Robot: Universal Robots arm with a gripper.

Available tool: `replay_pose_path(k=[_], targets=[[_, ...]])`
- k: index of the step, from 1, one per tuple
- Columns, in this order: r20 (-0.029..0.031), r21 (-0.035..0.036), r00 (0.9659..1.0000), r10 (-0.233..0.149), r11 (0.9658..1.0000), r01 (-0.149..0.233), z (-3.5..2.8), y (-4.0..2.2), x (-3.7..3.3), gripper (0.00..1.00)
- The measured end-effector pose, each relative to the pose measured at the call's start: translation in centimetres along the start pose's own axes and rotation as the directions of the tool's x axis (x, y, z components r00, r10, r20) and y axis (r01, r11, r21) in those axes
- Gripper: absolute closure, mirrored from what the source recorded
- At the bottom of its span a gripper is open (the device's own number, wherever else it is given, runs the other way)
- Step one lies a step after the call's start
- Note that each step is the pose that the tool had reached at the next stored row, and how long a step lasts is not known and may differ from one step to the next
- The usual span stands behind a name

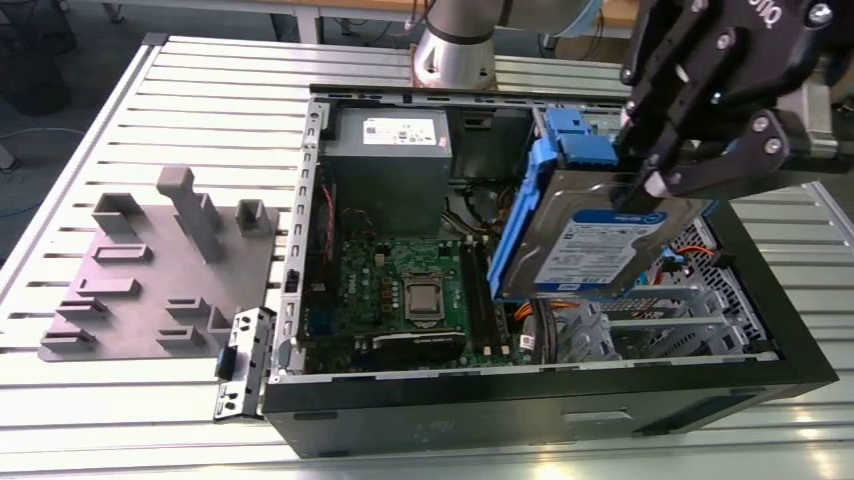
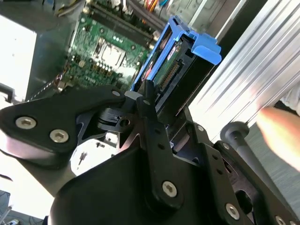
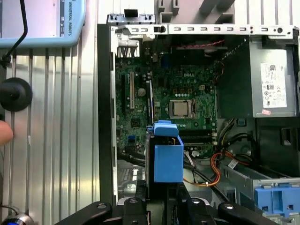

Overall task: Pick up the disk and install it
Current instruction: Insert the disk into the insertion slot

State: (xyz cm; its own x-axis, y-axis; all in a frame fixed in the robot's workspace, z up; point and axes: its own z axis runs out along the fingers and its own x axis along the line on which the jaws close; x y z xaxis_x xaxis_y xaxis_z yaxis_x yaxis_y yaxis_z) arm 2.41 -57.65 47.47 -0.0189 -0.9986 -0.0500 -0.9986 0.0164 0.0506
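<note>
— Slatted aluminium table (image 1: 107, 110) underneath, and on it the open computer case (image 1: 534, 410) lying on its side with the motherboard (image 1: 400, 280) face up. Where's the disk?

— Up in the air! The gripper (image 1: 651, 192) has the disk (image 1: 587, 250) pinched at its top edge, fingers clamped on either side of it.

— How's it hanging?

— On edge, slightly tilted, label facing us, blue rails down its sides. It's over the case interior, on the exterior view's right of the motherboard, and not yet seated in a bay.

— And the first wrist view?

— Looking straight down along the disk (image 3: 168, 159). The processor socket (image 3: 182, 108) is just beyond it, the orange cables (image 3: 213, 176) are close beside, and the grey power supply (image 3: 276, 84) is further off.

— Anything outside the case?

— A grey fixture plate (image 1: 147, 270) with upright blocks, on the exterior view's left, well apart from the gripper.
</note>
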Motion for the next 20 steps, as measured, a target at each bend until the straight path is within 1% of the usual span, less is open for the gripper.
replay_pose_path(k=[16, 18, 20], targets=[[-0.0002, -0.0032, 1.0000, 0.000, 1.0000, 0.000, -0.10, -7.26, -0.13, 0.65], [-0.0002, -0.0032, 1.0000, 0.000, 1.0000, 0.000, -0.10, -7.78, -0.13, 0.65], [-0.0001, -0.0032, 1.0000, 0.000, 1.0000, 0.000, -0.11, -8.08, -0.14, 0.65]])
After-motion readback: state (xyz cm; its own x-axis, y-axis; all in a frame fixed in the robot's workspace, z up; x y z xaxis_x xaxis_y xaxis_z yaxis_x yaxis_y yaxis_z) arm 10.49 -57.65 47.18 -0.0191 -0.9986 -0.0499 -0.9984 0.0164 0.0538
